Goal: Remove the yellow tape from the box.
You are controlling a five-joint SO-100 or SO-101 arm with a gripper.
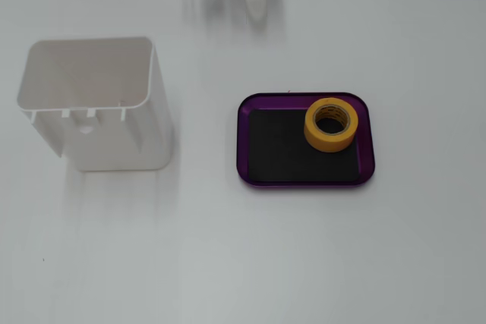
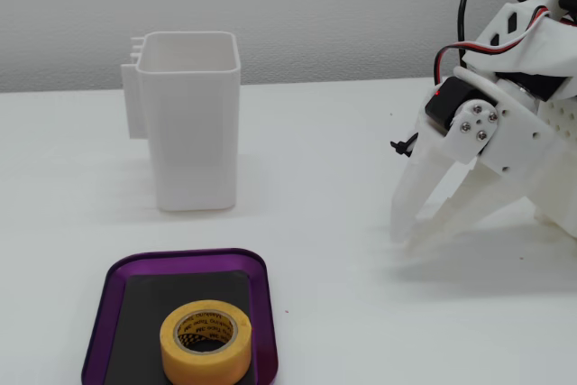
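Two white fingers [image 2: 407, 214] of the gripper [image 2: 416, 239] stand closed together, empty, well apart from the yellow tape [image 2: 206, 342] lying flat inside the purple box [image 2: 261, 313].

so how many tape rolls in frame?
1. The yellow tape lies flat in the purple tray, at its upper right corner in the top-down fixed view. The white bin's visible interior shows none.

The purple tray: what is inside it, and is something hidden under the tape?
Inside the purple tray lies a black flat surface, and a yellow tape roll rests flat in one corner. What lies directly under the roll is covered.
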